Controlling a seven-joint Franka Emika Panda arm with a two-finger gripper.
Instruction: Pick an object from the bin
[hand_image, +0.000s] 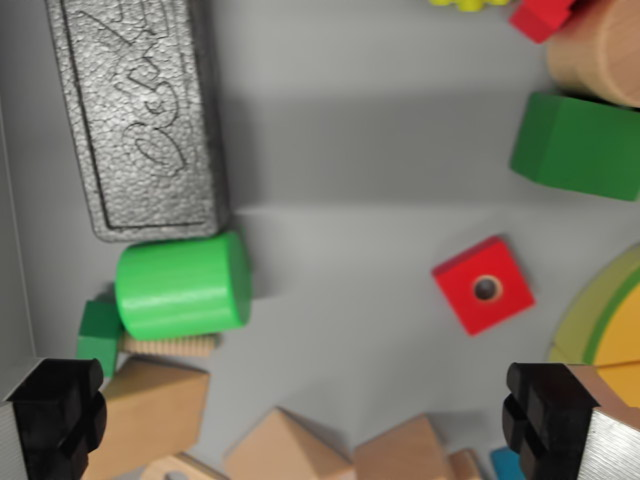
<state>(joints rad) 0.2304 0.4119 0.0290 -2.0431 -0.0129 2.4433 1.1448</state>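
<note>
Red and bored through, the small cube (483, 284) lies on the bin floor (340, 150) right of centre between the gripper's (305, 415) spread fingers, with no wooden blocks crowding it.

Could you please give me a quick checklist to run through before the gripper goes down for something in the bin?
1. Gripper open, fingers wide apart: ok.
2. Nothing held between the fingers: ok.
3. Candidate in view, red cube with a hole lying alone on the bin floor: ok.
4. Cube centred between the fingers: not ok, it sits toward the wrist view's right.
5. Free floor around the cube: ok.
6. Height above the objects: cannot tell.
</note>
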